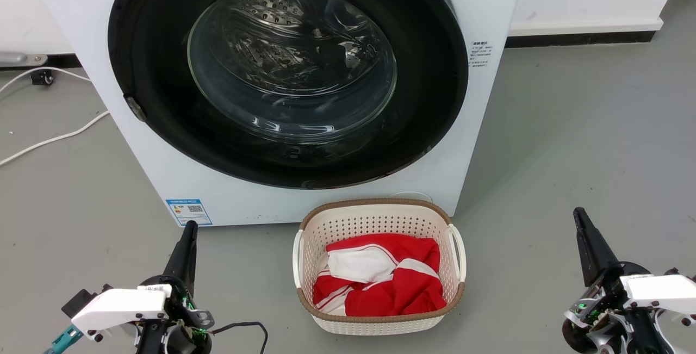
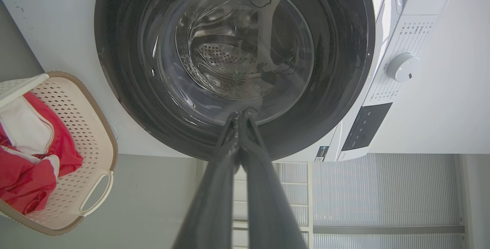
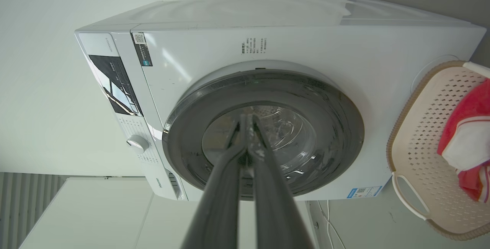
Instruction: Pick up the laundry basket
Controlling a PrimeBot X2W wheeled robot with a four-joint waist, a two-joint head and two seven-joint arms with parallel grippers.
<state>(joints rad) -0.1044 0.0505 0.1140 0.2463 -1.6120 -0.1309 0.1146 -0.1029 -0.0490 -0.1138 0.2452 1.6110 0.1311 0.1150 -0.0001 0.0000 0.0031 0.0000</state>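
- Basket (image 1: 375, 222) sat on the floor (image 1: 571, 142), just in front of the washer (image 1: 489, 17), lower right of its door. It was upright, with a red-and-white cloth (image 1: 391, 283) inside.
- Left gripper (image 1: 190, 230): fingers pressed together, nothing held. The left wrist view confirmed it, tips meeting (image 2: 241, 116).
- Right gripper (image 1: 578, 217): likewise clenched and empty, tips meeting in the right wrist view (image 3: 247, 118).
- Both grippers hung low and apart from the basket, fingers pointing toward the washer rather than at the basket.
- Key relation: the basket lay between the two grippers, inboard of each. From the left wrist it showed off to the side (image 2: 76, 126); from the right wrist, off to the opposite side (image 3: 421, 145).
- Handle-to-handle line ran across the robot: left handle (image 1: 297, 256) faced the left gripper, right handle (image 1: 460, 253) faced the right.
- Gaps looked about equal; neither arm was clearly nearer.
- Judgement: approach not yet begun. The next move calls for opening the fingers and swinging each gripper inward to its own handle.
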